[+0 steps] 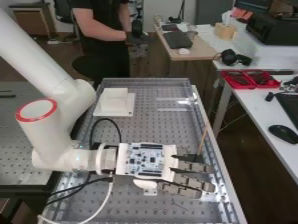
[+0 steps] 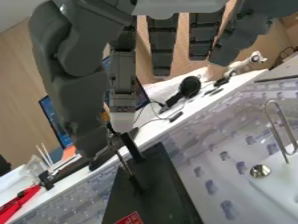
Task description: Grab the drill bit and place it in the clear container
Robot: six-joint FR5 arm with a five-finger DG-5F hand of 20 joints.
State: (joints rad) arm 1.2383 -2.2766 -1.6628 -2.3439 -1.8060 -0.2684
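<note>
Grey hand (image 1: 189, 180), high view: above the surface (image 1: 143, 129), fingers straight and apart, tips near the long metal edge (image 1: 222, 180).
Holed surface, high view: stretches from the hand to the white block (image 1: 114, 103); the black cable (image 1: 94, 134) curves through part of that room.
Fingers, wrist view: open, thumb well spread from the outer ones; contact with the bit, cannot tell.
Drill bit (image 2: 125, 164), wrist view: slanting at the dark block (image 2: 154, 187), just beyond the thumb and nearest fingertip.
Metal handle (image 2: 279, 131), wrist view: well apart from the bit.
</note>
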